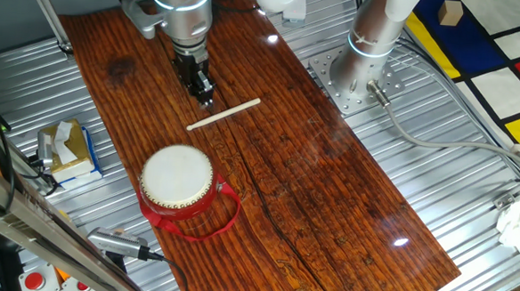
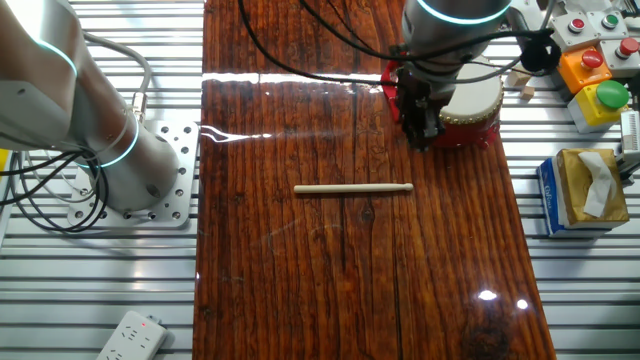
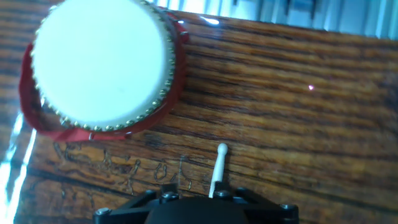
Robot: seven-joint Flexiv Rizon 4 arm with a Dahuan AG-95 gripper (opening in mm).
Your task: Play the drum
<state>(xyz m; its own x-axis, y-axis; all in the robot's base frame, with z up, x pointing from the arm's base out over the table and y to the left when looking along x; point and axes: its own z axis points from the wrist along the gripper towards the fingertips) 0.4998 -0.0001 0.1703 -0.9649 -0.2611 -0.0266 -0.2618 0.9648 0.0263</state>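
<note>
The drum (image 1: 177, 179) stands on the wooden table at the front left, with a cream-white skin, a red body, gold studs and a red strap loop (image 1: 223, 217). It also shows in the other fixed view (image 2: 470, 103) and in the hand view (image 3: 99, 62). A pale wooden stick (image 1: 224, 113) lies flat on the table beyond the drum. It also shows in the other fixed view (image 2: 353, 188) and the hand view (image 3: 217, 168). My gripper (image 1: 205, 96) hovers well above the stick's drum-side end, holds nothing, and its fingers are fairly wide open.
A second arm's base (image 1: 357, 75) is bolted at the far right. A tissue box (image 1: 68, 147) sits left of the table and shows in the other fixed view (image 2: 585, 190). Button boxes (image 2: 597, 80) and a power strip (image 2: 130, 338) lie off the wood.
</note>
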